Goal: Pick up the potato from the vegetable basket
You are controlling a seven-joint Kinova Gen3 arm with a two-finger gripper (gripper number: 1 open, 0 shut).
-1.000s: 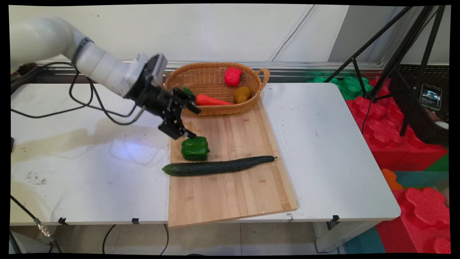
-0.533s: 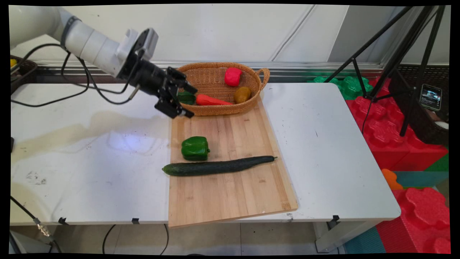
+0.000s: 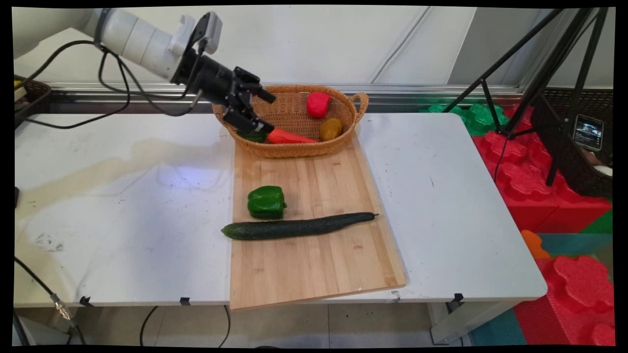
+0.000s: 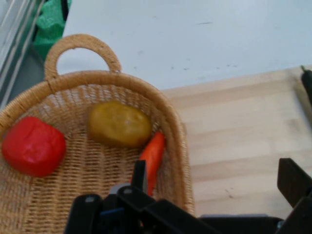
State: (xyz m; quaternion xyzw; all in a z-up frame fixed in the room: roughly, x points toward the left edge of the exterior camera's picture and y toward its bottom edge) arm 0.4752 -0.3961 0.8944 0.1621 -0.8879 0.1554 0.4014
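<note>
Starting at the left, the white table (image 3: 122, 206) is seen with black cables hanging over it from the arm. The gripper (image 3: 267, 113) is held above the left end of the wicker basket (image 3: 294, 149), tilted down towards it. Its fingers (image 3: 259, 127) are spread wide and nothing is held between them, which the hand view confirms, where the gripper (image 4: 213, 170) is seen open over the basket's rim (image 4: 175, 122). Just below the lower finger a dark green vegetable (image 3: 249, 137) is partly hidden inside the basket, so its kind cannot be told. Beside it the carrot (image 3: 289, 137) is laid along the near wall, with the potato (image 3: 331, 128) touching its tip and the red vegetable (image 3: 318, 104) set apart by the far wall. Four pieces are thus found in the basket. On the cutting board (image 3: 319, 264), which is butted against the basket, two pieces are left: the green pepper (image 3: 266, 202) and, just in front of it, the long cucumber (image 3: 299, 226). Neither is touched by the gripper. Further right a black tripod (image 3: 539, 73) is stood on red foam mats (image 3: 520, 181).
</note>
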